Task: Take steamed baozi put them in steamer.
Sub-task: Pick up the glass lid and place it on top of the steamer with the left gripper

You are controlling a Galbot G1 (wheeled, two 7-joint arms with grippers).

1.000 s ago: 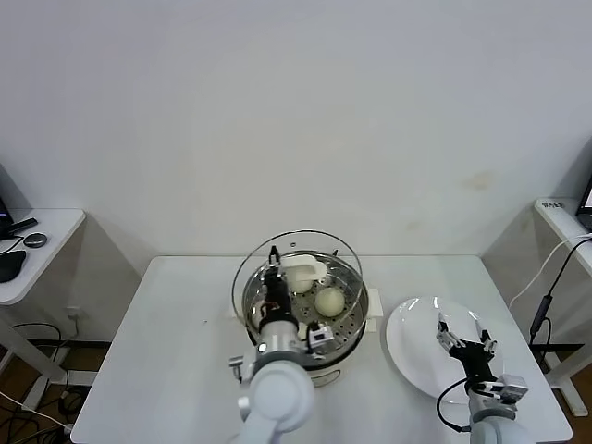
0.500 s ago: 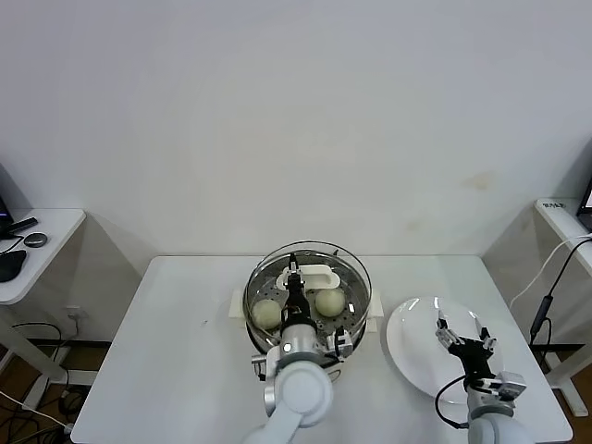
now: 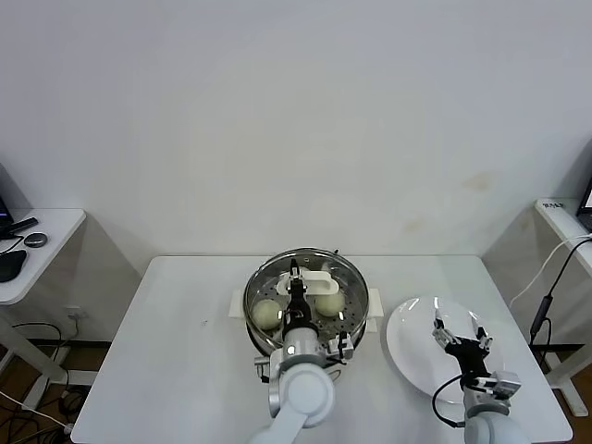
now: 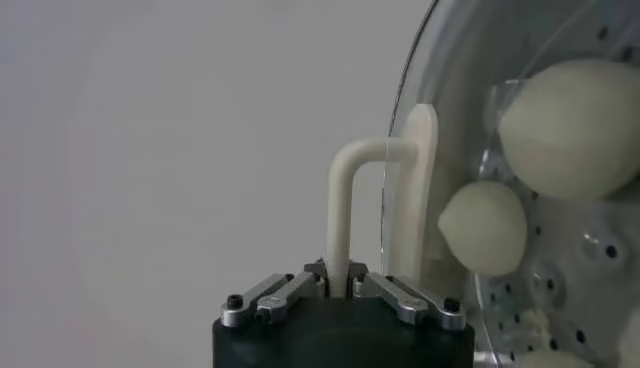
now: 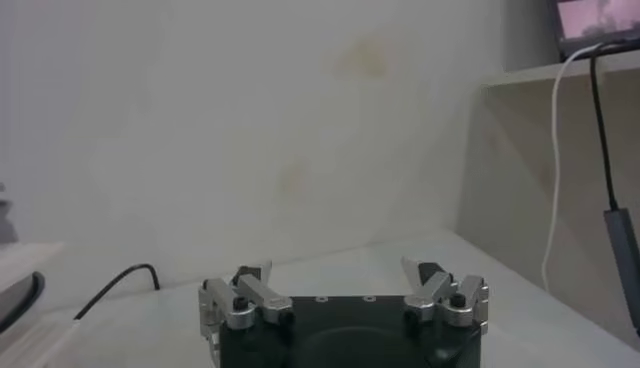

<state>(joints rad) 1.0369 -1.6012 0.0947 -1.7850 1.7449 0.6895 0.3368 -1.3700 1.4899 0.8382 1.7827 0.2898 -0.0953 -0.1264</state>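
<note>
1. Your white table (image 3: 185, 351) runs across the lower part of the head view, and everything that matters sits on its middle and right portions; the stretch toward the left edge carries nothing you need.
2. At the middle of the table, slightly toward the far edge, you have the steamer (image 3: 257, 326) — a shiny round pot with the glass lid (image 3: 344, 277) lying over its rim.
3. Through the glass you can see baozi (image 3: 266, 314) on the perforated tray: one on the left half, another on the right half by the lid's white handle (image 3: 314, 276).
4. In the left wrist view, three pale buns show behind the glass, just beside the handle; a fourth is not clear to you.
5. Your left gripper (image 3: 296, 277) reaches over the steamer from the near edge, its fingers (image 4: 285, 290) pinched narrowly on the lid handle — the white loop stands up between them.
6. Toward the right edge lies the flat white plate (image 3: 412, 356), close beside the steamer and bare where visible.
7. Your right gripper (image 3: 460, 335) hangs over that plate near the near-right corner, fingers (image 5: 250, 285) spread wide and holding nothing.
</note>
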